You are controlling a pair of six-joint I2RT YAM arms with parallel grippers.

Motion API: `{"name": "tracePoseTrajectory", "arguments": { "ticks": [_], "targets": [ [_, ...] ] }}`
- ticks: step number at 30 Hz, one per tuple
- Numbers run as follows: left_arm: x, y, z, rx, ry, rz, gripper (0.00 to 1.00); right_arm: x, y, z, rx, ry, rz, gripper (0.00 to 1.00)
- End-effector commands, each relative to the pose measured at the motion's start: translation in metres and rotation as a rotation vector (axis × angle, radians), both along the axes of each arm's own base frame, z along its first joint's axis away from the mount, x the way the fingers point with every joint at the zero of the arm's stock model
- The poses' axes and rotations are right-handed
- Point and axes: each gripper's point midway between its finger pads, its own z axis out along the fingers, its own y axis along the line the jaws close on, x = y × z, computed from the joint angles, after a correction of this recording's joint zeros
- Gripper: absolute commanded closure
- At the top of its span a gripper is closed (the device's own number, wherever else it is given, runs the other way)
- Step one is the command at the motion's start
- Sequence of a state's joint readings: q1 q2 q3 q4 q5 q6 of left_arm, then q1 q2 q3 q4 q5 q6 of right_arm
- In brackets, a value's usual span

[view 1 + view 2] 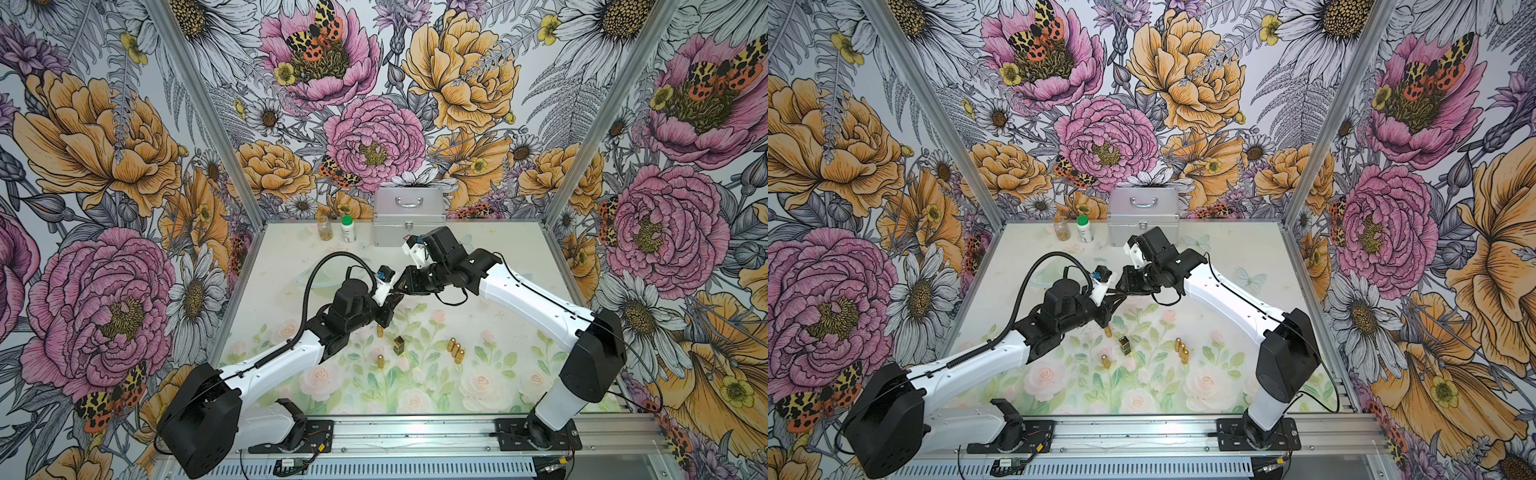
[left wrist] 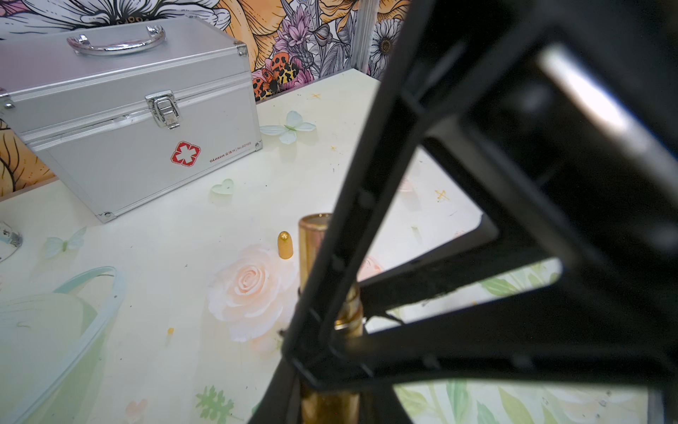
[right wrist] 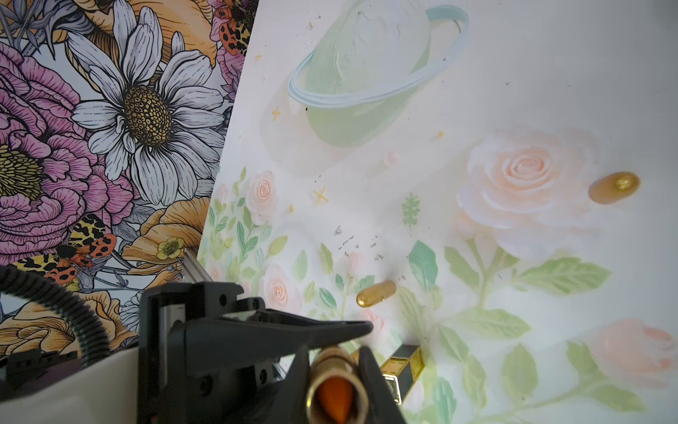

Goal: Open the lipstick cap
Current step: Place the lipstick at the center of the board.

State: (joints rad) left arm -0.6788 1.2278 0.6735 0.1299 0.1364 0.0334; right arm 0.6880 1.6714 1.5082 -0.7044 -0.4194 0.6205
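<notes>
A gold lipstick stands upright above the mat, and both grippers hold it. My left gripper is shut on its lower part. My right gripper is shut on the upper part, one black finger on each side of the tube. The tube end facing the right wrist camera is open and shows an orange stick. I cannot make out a cap on it. In both top views the grippers meet tip to tip over mid-table and hide the lipstick.
A silver case and two small bottles stand at the back. On the mat below the grippers lie several gold bullet-shaped pieces and a black-and-gold square lipstick.
</notes>
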Motion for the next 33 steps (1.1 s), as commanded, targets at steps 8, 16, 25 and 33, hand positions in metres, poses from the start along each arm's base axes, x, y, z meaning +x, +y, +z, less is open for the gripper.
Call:
{"name": "tracePoseTrajectory", "arguments": {
  "ticks": [8, 16, 25, 33],
  "targets": [
    [0.006, 0.001, 0.013, -0.012, -0.031, 0.034, 0.82, 0.020, -0.006, 0.007, -0.026, -0.072, -0.066, 0.80],
    [0.001, 0.027, 0.006, -0.071, 0.028, 0.134, 0.40, 0.061, -0.030, -0.004, -0.190, -0.208, -0.216, 0.82],
    [-0.004, 0.084, -0.007, -0.117, 0.158, 0.371, 0.09, 0.100, -0.036, -0.044, -0.365, -0.345, -0.320, 0.83],
    [-0.005, 0.112, -0.016, -0.142, 0.243, 0.502, 0.01, 0.117, -0.030, -0.095, -0.463, -0.364, -0.357, 0.83]
  ]
}}
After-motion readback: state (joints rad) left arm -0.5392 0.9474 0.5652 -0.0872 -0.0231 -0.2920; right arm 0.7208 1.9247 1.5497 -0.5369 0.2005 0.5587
